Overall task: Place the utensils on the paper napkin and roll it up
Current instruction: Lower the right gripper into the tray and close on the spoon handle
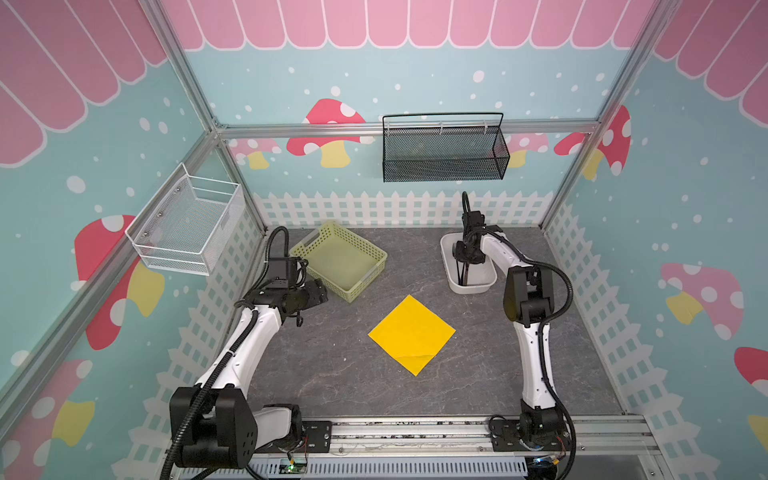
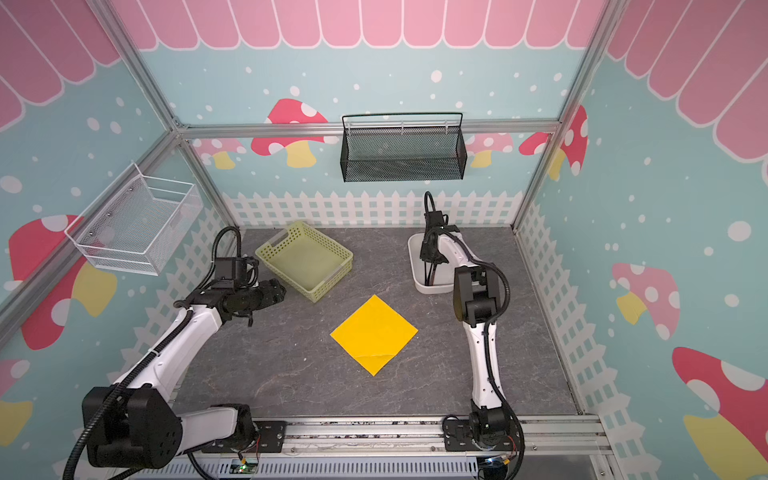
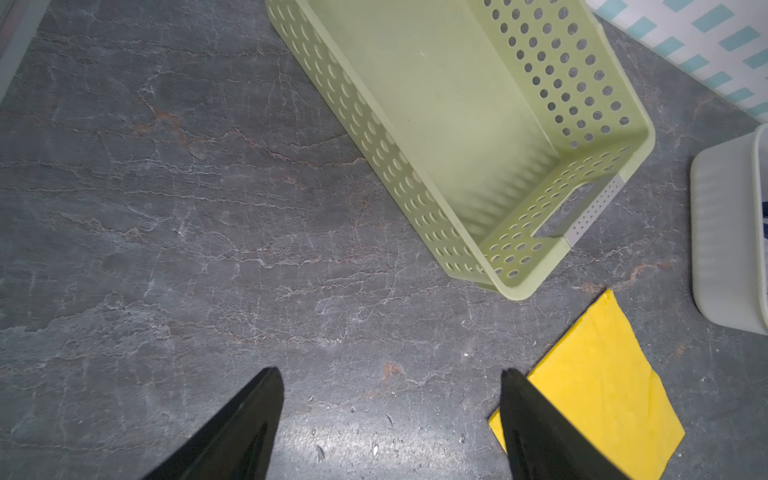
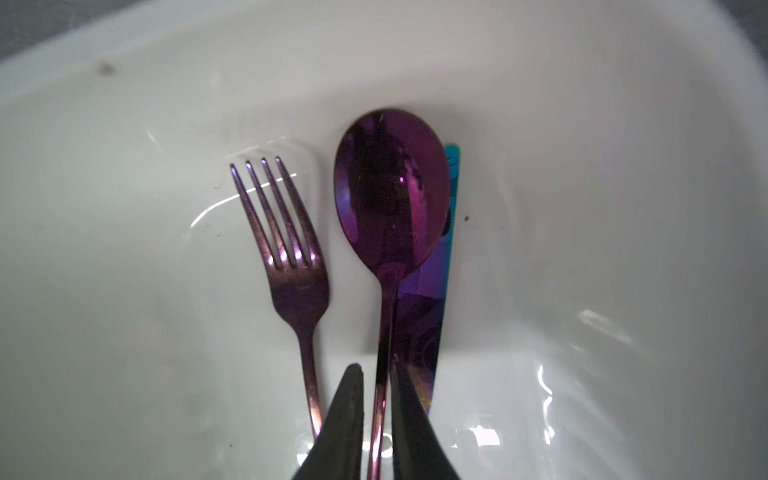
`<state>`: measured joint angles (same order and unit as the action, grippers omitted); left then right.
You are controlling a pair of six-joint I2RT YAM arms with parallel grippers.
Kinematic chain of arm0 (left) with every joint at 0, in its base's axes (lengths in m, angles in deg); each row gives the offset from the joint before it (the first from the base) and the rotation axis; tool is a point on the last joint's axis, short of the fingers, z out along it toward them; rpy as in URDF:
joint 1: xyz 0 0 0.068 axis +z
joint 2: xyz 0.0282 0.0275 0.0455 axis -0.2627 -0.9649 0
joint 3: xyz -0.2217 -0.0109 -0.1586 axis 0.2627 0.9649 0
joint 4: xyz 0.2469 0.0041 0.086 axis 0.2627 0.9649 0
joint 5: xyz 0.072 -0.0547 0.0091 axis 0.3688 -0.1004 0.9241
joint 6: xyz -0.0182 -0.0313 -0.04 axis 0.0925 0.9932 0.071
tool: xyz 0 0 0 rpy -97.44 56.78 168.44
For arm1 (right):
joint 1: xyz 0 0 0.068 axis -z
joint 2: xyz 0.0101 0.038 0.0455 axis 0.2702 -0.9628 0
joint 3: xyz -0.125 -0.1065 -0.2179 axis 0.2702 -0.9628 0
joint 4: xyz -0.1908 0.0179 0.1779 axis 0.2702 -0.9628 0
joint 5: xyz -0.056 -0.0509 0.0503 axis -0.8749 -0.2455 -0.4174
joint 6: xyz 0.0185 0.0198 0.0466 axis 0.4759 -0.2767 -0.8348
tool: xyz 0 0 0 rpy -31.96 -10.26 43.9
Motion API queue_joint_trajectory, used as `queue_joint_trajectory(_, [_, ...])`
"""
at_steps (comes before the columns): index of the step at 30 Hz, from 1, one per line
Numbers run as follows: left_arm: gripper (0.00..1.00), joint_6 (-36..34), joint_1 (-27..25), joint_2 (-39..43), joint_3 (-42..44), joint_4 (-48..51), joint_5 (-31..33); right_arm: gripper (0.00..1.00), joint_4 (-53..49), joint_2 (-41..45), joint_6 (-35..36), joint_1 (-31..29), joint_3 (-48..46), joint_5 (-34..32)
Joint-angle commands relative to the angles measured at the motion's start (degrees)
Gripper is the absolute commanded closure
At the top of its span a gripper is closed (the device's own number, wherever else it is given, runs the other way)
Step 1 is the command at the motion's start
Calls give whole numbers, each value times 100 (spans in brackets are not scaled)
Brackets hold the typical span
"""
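Grey stone-pattern desk (image 1: 332, 382) inside a mushroom-papered enclosure. The napkin (image 1: 411, 334) lies flat at mid-desk, well apart from the cutlery. The fork (image 4: 291, 266), spoon (image 4: 390, 187) and knife (image 4: 432, 316) lie lengthwise in the white tub (image 1: 473, 288) at the far right. The spoon overlaps the knife and the fork lies just beside them. The right claw (image 4: 376, 370) is down in the tub, its fingers narrowly apart astride the spoon handle. Whether it clamps the handle cannot be told. The left claw (image 3: 390, 374) hangs wide open over the desk near the green basket (image 1: 370, 276).
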<state>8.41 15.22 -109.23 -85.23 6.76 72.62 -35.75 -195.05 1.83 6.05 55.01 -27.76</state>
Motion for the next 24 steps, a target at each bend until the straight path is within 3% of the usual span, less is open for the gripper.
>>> queue_joint_trajectory(1, [17,0,47,33,-124,108,25,84,-133,-151,-97,57,169,-2])
queue_joint_trajectory(24, [17,10,81,-36,-145,108,-25,85,-145,-371,-94,58,212,28])
